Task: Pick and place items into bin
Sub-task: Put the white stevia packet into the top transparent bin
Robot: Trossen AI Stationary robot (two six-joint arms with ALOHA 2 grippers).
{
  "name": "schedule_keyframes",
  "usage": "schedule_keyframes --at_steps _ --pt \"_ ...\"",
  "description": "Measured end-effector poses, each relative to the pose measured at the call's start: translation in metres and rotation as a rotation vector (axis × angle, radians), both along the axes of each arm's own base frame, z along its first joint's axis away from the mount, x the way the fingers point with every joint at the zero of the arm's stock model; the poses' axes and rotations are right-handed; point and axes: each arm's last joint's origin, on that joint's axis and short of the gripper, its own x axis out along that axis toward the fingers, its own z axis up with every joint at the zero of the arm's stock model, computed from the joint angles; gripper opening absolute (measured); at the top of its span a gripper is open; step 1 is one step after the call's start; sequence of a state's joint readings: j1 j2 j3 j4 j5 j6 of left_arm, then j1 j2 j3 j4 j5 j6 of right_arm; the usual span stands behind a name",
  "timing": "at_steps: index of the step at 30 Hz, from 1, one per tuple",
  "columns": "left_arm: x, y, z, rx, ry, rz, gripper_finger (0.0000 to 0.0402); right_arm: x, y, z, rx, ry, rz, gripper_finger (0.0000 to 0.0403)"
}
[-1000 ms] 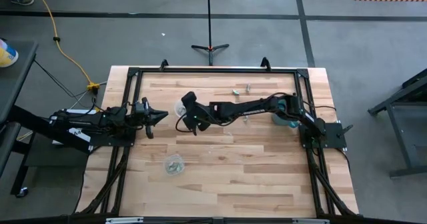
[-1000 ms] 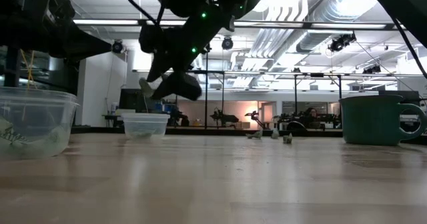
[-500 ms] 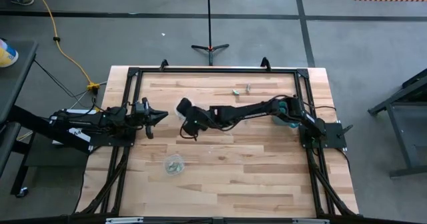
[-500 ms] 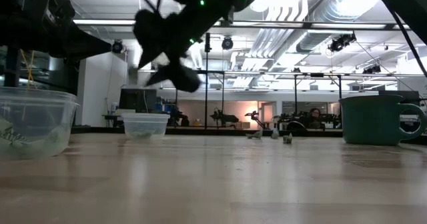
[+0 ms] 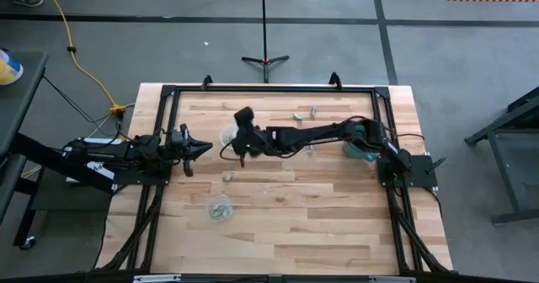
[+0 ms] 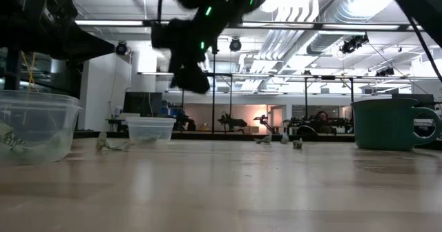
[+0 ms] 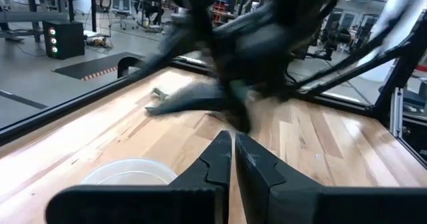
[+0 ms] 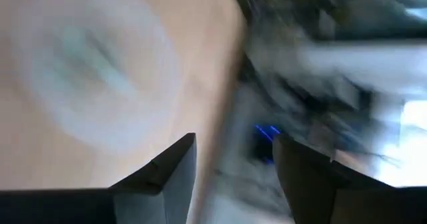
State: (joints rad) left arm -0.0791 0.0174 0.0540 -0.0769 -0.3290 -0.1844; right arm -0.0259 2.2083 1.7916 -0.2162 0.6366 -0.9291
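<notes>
The right gripper hovers, fingers parted and empty, beside a clear cup; one item lies on the surface below the fingers, several items remain well apart, and the left gripper waits with fingers closed.

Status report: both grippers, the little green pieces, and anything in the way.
Right gripper open, beside far clear cup. Left gripper shut, parked at table's left edge. One piece on bare wood between cups. Nothing blocking.

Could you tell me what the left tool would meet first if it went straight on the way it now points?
Probably the right arm's wrist and tool: the left tool, fingers together, points across the table at it, passing beside the clear cup. Height is unclear, so it might pass underneath.
</notes>
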Motion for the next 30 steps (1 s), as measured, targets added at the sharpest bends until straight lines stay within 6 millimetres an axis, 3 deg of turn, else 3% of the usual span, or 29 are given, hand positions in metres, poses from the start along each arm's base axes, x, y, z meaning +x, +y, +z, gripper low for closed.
schedule_keyframes --at_steps 4,7,13,17,23,30 --pt "0.0 0.0 0.0 0.0 0.0 0.0 0.0056 -0.004 0.023 0.008 0.577 -0.022 0.438 0.0182" --pt "0.0 0.0 0.0 0.0 0.0 0.0 0.0056 0.001 0.032 -0.007 0.813 -0.022 0.545 0.0172" --pt "0.0 0.0 0.0 0.0 0.0 -0.002 0.0056 0.014 0.034 -0.058 0.79 0.024 0.496 0.0152" --pt "0.0 0.0 0.0 -0.001 0.0 -0.008 0.0056 0.019 0.033 -0.054 0.809 -0.042 0.517 0.0143" --pt "0.0 0.0 0.0 -0.004 -0.001 -0.009 0.0056 0.023 0.02 -0.093 0.844 -0.01 0.448 0.0141" --pt "0.0 0.0 0.0 -0.004 -0.001 -0.009 0.0056 0.024 0.013 -0.094 0.867 -0.022 0.444 0.0146"
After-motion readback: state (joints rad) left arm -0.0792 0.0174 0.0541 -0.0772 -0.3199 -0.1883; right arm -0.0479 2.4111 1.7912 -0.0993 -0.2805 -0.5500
